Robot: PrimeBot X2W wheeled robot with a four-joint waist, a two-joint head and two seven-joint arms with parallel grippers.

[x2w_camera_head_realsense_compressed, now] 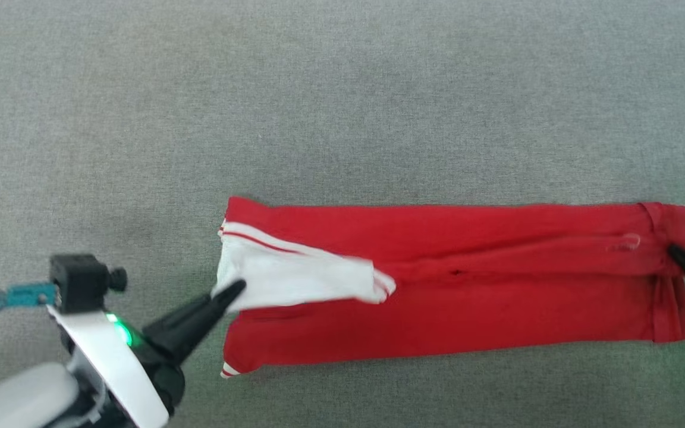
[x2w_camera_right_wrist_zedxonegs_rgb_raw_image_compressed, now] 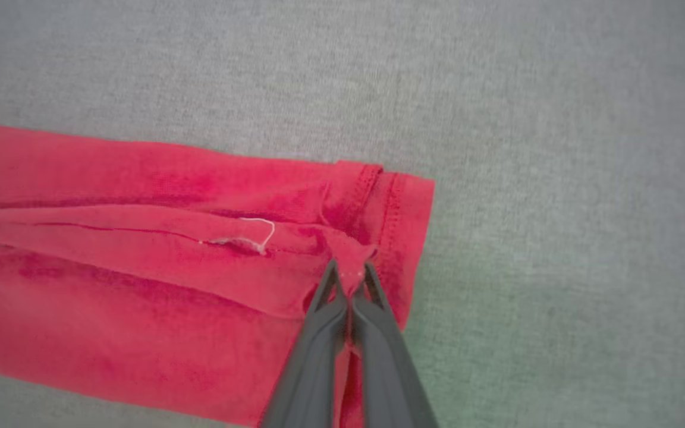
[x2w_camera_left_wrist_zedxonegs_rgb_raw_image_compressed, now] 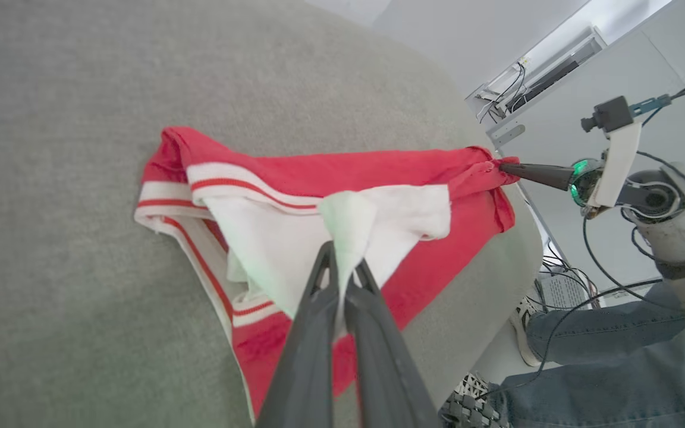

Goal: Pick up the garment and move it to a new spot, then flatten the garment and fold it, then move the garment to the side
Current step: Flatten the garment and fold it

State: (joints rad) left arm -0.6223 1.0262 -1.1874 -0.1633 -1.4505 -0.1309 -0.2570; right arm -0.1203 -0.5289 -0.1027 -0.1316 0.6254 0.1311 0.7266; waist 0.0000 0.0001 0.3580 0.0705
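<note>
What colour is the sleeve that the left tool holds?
The sleeve is white, with a red-striped edge; the left wrist view shows it best.

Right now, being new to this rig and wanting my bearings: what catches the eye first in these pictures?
A long red garment lies folded into a strip across the grey surface. The left pincer is shut on its white sleeve at one end. The right pincer is shut on the red hem at the other.

No legible text, brand, number or sign on garment [x2w_camera_head_realsense_compressed: 467,297] or elsewhere.
</note>
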